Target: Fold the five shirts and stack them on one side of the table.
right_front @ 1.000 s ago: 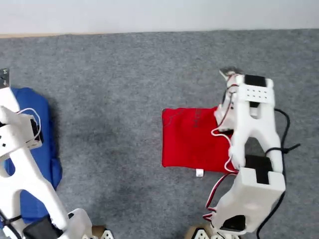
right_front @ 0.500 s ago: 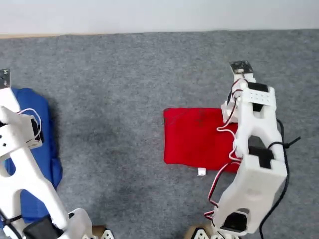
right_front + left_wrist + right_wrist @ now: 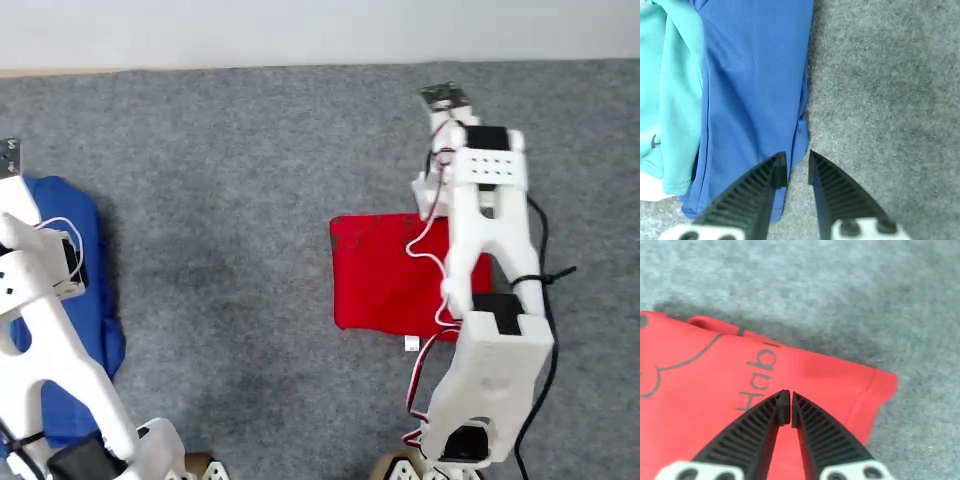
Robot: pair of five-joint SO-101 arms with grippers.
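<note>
The high camera hangs over my surface (image 3: pixel 220 170) and looks straight down, far enough off to take in both my arms and a strip of pale wall (image 3: pixel 300 30) at the far edge. My left wrist camera sits close behind my left jaws, facing down past them onto the blue shirt (image 3: pixel 755 85) found at the high view's left edge. My right wrist camera rides equally near behind my right jaws, over the red shirt (image 3: pixel 700 385) that lies mid-surface from above.
</note>
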